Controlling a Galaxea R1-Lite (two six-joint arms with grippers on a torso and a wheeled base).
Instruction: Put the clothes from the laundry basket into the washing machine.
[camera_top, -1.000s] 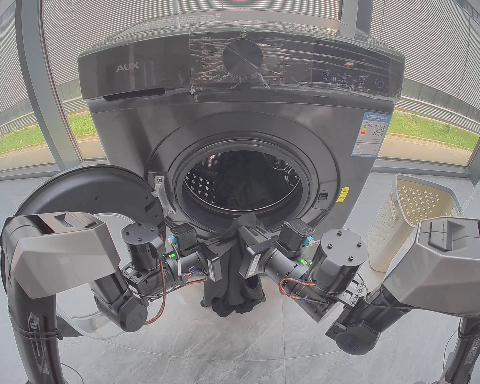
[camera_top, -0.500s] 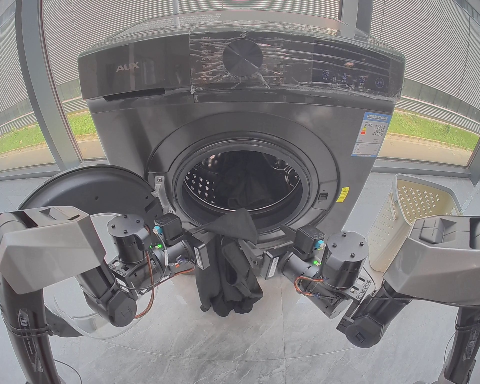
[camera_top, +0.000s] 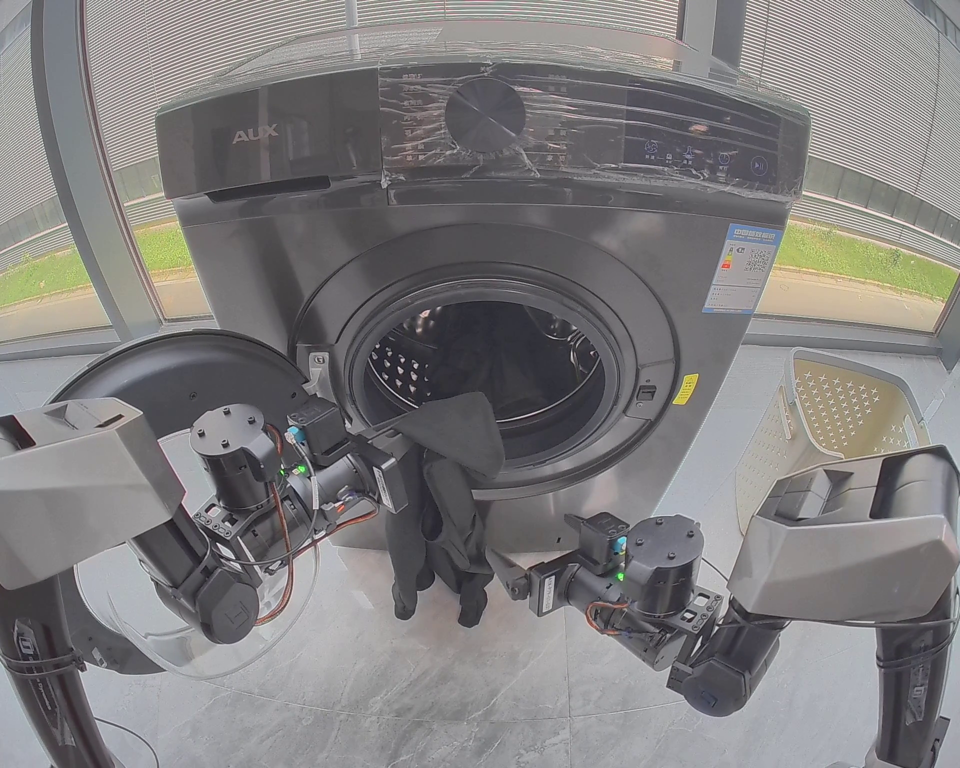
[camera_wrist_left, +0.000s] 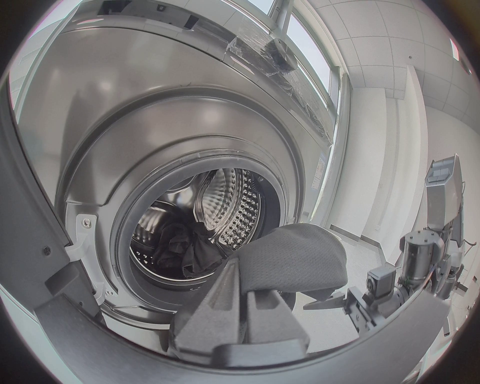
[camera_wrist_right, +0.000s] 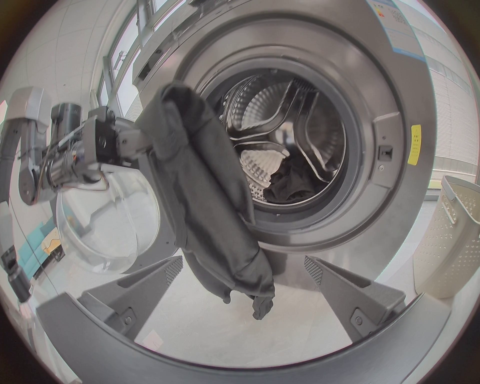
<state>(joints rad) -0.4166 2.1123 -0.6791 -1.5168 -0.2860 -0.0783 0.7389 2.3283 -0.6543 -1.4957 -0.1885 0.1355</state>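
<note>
Change: right gripper has let go of the garment and dropped back toward 6 o'clock. Left gripper has carried the garment up to the drum rim.
Head, garment: we see it hung from the left gripper, its top fold at the 7 o'clock rim of the drum, its long axis straight down toward 6 o'clock.
Head, key relation: drum mouth lies at 1 o'clock from the left gripper, just beside it. The left arm is the nearer one.
Head, right gripper: released, jaws apart, at 5 o'clock of the garment, near but not touching.
Head, surroundings: door swung open at 9 o'clock of the washing machine; laundry basket at 3 o'clock.
Left wrist, left gripper: clenched on a fold of the garment. Dark clothes already lie in the drum beyond.
Right wrist, right gripper: spread wide, holding nothing. The garment dangles ahead of it from the left gripper.
Next, our guess: right gripper swings back up to close on the hanging tail; left gripper stays at the rim.
</note>
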